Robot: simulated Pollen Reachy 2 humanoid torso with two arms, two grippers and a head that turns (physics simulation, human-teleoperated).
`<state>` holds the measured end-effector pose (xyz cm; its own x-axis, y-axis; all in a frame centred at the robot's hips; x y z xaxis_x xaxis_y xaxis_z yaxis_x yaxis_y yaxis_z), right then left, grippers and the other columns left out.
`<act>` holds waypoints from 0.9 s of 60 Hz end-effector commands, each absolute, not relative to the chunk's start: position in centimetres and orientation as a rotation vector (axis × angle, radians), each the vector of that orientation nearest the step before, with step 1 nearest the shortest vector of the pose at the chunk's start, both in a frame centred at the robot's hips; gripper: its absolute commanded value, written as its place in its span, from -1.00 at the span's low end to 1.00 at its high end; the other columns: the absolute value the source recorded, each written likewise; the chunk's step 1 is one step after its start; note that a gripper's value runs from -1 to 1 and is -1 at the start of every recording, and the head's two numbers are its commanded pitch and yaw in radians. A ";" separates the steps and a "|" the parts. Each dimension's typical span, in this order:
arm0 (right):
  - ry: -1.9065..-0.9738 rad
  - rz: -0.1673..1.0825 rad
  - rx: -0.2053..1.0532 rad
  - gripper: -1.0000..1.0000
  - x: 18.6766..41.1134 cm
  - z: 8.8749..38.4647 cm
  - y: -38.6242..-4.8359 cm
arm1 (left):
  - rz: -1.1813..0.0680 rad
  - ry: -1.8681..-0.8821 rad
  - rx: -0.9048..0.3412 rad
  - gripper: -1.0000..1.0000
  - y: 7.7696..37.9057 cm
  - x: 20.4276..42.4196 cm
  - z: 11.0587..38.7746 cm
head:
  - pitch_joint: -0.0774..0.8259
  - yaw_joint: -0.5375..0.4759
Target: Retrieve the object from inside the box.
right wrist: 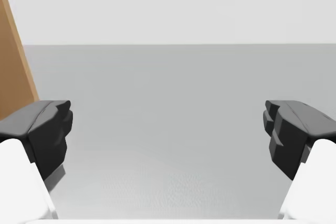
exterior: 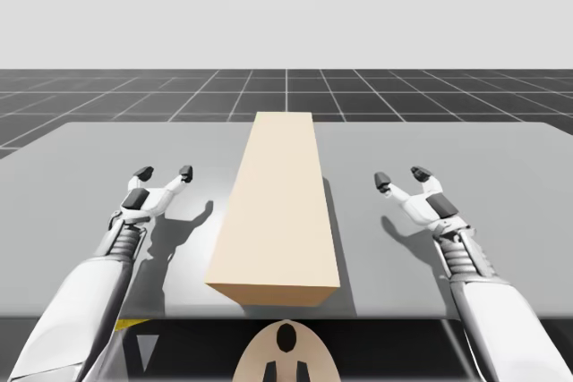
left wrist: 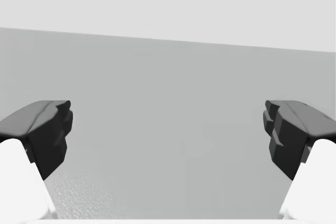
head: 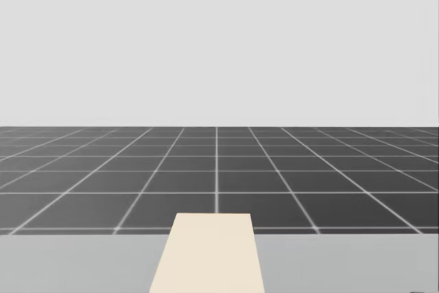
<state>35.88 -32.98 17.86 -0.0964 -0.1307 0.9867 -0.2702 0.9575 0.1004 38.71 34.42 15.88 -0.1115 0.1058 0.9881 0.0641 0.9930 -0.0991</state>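
Observation:
A long tan closed box [exterior: 277, 203] lies down the middle of the grey table [exterior: 89, 158]; its far top [head: 209, 255] is in the head view, and one brown side [right wrist: 13, 66] stands beside my right gripper. What it holds is hidden. My left gripper [exterior: 165, 173] hovers open to the left of the box, nothing between its fingers [left wrist: 44, 132]. To the right of the box my right gripper [exterior: 402, 176] is open too, fingers [right wrist: 294, 132] spread over bare table.
The table's far edge [exterior: 430, 123] runs behind the box, with a dark gridded floor [head: 219, 169] beyond. Bare tabletop [left wrist: 168, 129] lies ahead of each gripper.

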 end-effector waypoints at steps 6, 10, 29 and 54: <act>-1.625 0.165 0.345 -1.00 35.6 17.6 -32.6 | 0.019 -1.679 -0.121 -1.00 34.3 38.7 15.8 | -0.87 0.04; -1.592 0.224 0.358 -1.00 35.7 17.4 -32.2 | -0.039 -1.632 -0.143 -1.00 34.1 38.9 15.4 | -0.87 0.04; -1.533 0.571 0.510 -1.00 34.1 16.9 -29.8 | -0.407 -1.563 -0.264 -1.00 29.4 37.0 14.5 | -0.88 0.03; -1.557 0.880 0.661 -1.00 31.7 17.1 -26.2 | -0.600 -1.585 -0.332 -1.00 25.4 34.6 14.7 | -0.87 0.01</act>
<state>32.19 -27.09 16.98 -0.1286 0.0691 0.9893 -0.7715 0.6198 -0.1435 35.20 26.47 14.70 -0.0912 -0.1158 0.9891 0.5082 0.8488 0.1462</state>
